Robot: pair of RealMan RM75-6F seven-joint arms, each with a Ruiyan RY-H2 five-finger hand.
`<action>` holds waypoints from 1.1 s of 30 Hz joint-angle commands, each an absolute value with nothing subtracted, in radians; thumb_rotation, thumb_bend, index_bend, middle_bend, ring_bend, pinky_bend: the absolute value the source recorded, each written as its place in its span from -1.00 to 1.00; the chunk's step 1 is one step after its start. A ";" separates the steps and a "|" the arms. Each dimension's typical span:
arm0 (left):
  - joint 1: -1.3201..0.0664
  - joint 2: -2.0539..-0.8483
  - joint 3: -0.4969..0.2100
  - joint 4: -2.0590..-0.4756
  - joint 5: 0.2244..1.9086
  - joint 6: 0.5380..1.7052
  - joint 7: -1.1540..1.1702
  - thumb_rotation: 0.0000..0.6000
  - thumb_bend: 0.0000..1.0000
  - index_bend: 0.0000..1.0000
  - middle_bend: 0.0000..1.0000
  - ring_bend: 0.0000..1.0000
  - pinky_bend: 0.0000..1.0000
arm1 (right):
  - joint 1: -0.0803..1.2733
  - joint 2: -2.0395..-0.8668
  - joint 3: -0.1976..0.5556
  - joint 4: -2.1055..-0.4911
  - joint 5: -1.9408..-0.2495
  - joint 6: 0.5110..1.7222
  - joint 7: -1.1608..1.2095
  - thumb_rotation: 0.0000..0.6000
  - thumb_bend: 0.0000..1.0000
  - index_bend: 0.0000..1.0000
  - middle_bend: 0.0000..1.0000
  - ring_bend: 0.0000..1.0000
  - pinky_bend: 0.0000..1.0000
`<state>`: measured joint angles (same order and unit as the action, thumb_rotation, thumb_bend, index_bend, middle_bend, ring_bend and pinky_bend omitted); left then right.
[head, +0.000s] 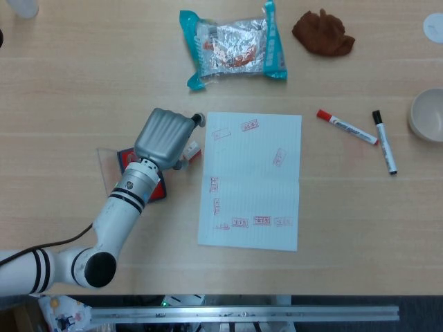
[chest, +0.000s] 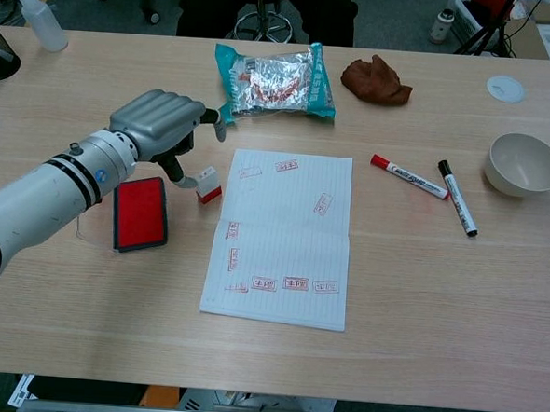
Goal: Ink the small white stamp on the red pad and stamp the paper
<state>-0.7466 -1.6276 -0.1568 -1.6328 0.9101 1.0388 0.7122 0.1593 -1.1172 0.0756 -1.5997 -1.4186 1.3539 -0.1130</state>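
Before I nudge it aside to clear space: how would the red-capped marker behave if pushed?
The red-capped marker looks round-bodied and lies flat on the table, so it would probably roll if pushed sideways. It seems light and stiff, likely sliding easily endwise. The black-capped marker lies close by, so it might get bumped.

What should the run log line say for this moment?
left hand: fingers at small white stamp | stamp: beside red ink pad, left of paper | right hand: not in view

A teal snack packet (chest: 274,79) lies at the far side of the surface (chest: 417,327), a crumpled brown cloth (chest: 377,80) just beside it. Two markers, one red-capped (chest: 409,177) and one black-capped (chest: 457,197), lie near a white bowl (chest: 523,165).
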 commanded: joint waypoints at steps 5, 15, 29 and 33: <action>-0.775 -1.684 -0.156 -1.582 0.864 1.044 0.739 0.79 -0.80 -0.52 1.00 1.00 1.00 | 0.157 -1.115 0.075 -1.598 -1.415 1.355 -0.110 1.00 -0.76 -0.58 -0.35 -0.56 -0.46; -0.800 -1.765 -0.155 -1.501 0.807 1.057 0.766 0.81 -0.80 -0.51 1.00 1.00 1.00 | 0.149 -1.111 0.072 -1.592 -1.414 1.362 -0.099 1.00 -0.76 -0.59 -0.36 -0.56 -0.46; -0.808 -1.808 -0.163 -1.438 0.752 1.070 0.779 0.90 -0.80 -0.50 1.00 1.00 1.00 | 0.138 -1.104 0.070 -1.593 -1.417 1.374 -0.089 1.00 -0.76 -0.58 -0.35 -0.56 -0.47; -0.808 -1.818 -0.168 -1.423 0.748 1.076 0.774 0.90 -0.80 -0.49 1.00 1.00 1.00 | 0.135 -1.102 0.070 -1.595 -1.418 1.379 -0.088 1.00 -0.76 -0.58 -0.36 -0.56 -0.47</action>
